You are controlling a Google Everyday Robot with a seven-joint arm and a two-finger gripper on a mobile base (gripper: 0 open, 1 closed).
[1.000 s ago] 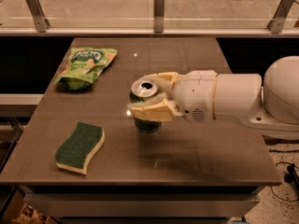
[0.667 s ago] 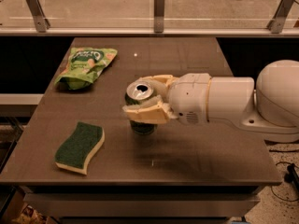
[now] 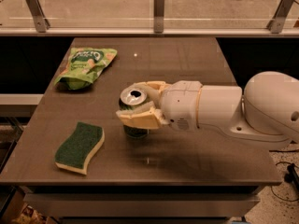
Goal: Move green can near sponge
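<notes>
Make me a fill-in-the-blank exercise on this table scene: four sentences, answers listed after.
1. The gripper, over the middle of the table, has its fingers shut on the green can, whose top is ____ in colour.
2. The sponge lies with its dark ____ side up.
3. Of the sponge and the snack bag, the ____ lies nearer the table edge closest to the camera.
4. The green can and the sponge are not ____.
Missing words: silver; green; sponge; touching.
</notes>
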